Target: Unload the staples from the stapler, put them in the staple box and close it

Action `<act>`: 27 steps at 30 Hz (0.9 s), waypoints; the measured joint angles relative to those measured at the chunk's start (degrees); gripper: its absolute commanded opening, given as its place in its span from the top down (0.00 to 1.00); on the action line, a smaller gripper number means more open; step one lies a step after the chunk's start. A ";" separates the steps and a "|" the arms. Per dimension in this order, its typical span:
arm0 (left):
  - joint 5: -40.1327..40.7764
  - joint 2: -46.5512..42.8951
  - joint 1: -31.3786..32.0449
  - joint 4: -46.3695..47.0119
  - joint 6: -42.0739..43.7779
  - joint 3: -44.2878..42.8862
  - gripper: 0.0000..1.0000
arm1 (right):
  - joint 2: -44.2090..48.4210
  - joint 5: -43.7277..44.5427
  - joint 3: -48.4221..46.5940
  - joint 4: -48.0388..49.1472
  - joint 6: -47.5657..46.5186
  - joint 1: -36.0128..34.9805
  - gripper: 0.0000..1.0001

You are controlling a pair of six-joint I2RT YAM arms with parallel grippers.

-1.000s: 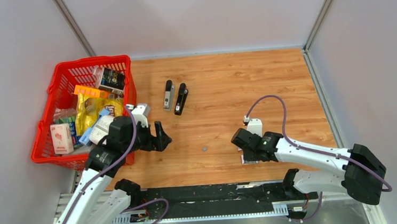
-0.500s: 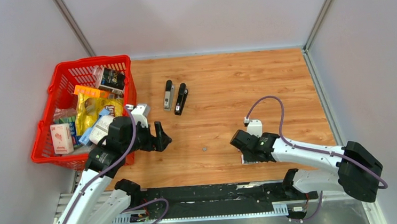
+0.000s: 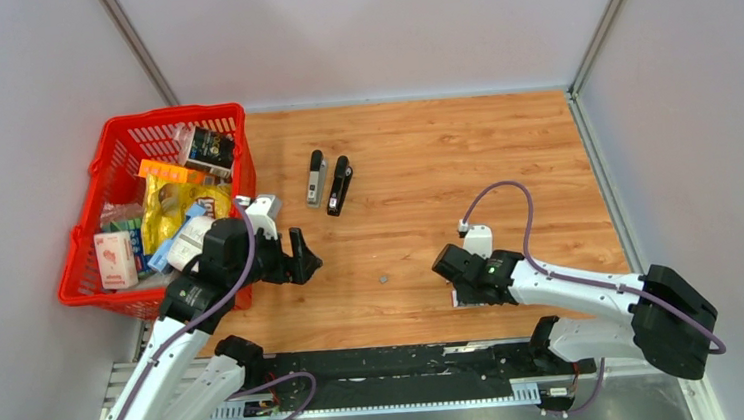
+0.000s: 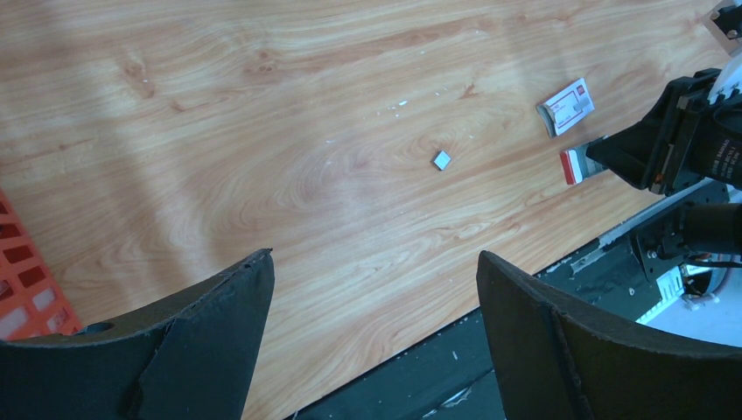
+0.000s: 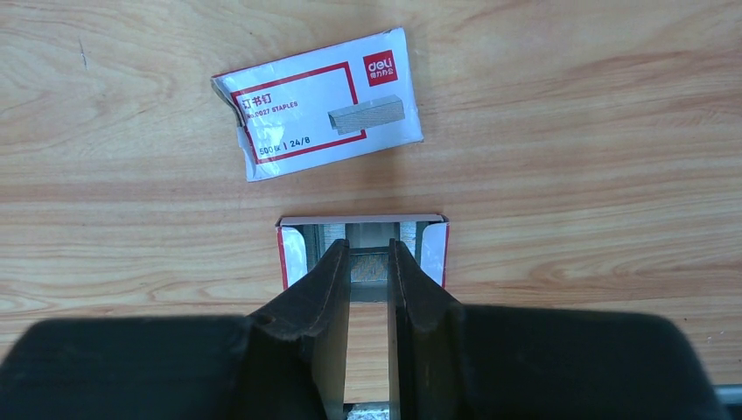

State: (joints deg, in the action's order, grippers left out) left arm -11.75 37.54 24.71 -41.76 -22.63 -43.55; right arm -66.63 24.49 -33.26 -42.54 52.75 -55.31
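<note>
Clutter fills the red plastic mesh basket (image 3: 175, 113) at far left. Just beside it the left tool (image 3: 304, 256) hangs over the wood-grain tabletop (image 3: 464, 153), jaws spread wide, holding nothing. Further back, a slim black stapler with a silvery strip (image 3: 316, 177) and an all-black stapler (image 3: 339, 184) lie side by side, well apart from both arms. Centre now: one tiny silvery-grey staple bit (image 3: 384, 280) sits loose on the wood between the two arms.

And here's the action. The right tool (image 5: 368, 254) is down in the small white-and-red open cardboard tray (image 5: 433, 249), fingers drawn close on a silvery-grey ribbed staple strip (image 5: 368, 269) inside it. I read that as a pinch.

My call: the strip is going into the tray. To do it well, keep the strip flat and low between the tray walls, let go gently, then lift straight up, because that light tray could slide or tip. The flat white-and-red staple-box sleeve (image 5: 319, 101) lies just beyond the tray, near enough to get nudged.
</note>
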 measured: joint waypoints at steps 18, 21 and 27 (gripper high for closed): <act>-0.22 0.00 0.00 0.00 0.00 0.02 0.07 | -0.68 0.13 0.31 0.24 0.02 0.00 0.70; -0.22 0.00 0.00 0.00 0.00 0.02 0.07 | -0.68 0.15 0.31 0.26 0.02 0.00 0.66; -0.22 0.00 0.00 0.00 0.00 0.02 0.07 | -0.68 0.28 0.31 0.28 0.00 0.00 0.65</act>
State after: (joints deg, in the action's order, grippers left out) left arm -11.97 37.54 24.71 -41.76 -22.63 -43.53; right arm -67.31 24.77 -32.95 -42.26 52.75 -55.31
